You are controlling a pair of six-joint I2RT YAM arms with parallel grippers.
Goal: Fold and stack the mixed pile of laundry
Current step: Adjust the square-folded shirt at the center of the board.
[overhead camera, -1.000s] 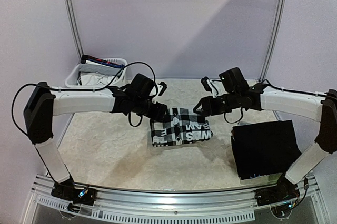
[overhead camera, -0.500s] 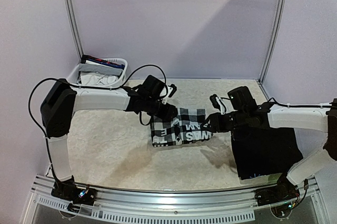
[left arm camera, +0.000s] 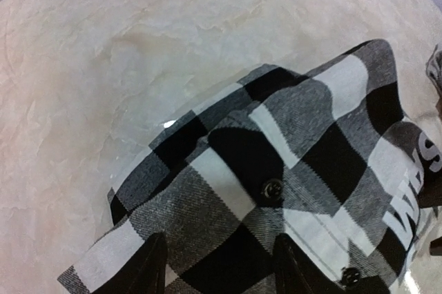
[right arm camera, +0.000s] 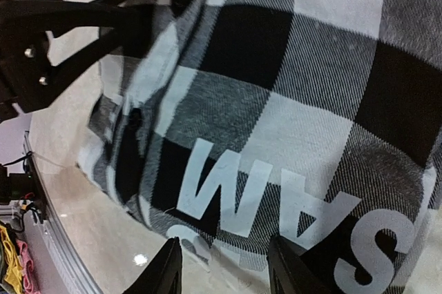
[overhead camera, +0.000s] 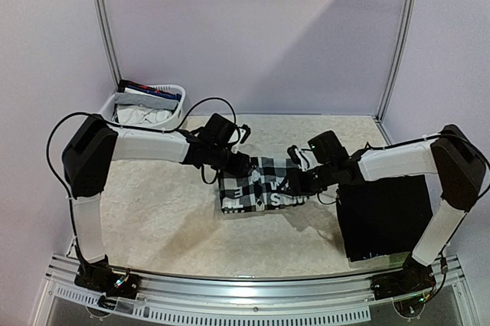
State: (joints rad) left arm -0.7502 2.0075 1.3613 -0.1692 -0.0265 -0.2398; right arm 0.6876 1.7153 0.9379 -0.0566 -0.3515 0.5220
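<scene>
On the beige marbled desk [overhead camera: 153, 211] we see the black-and-white checkered shirt with white letters [overhead camera: 259, 186] folded mid-desk, with a black folded garment [overhead camera: 387, 215] to its right. The left tool [overhead camera: 239, 164] and right tool [overhead camera: 295, 182] straddle the shirt's ends, jaws half-spread, pinching nothing. The white plastic basket [overhead camera: 106, 115] holds more clothes [overhead camera: 142, 115], so we judge most remains.

- You've brought the left gripper [overhead camera: 239, 164] down to the far left corner of the checkered shirt [overhead camera: 256, 188]
- Your right gripper [overhead camera: 295, 180] has dropped to its right edge
</scene>
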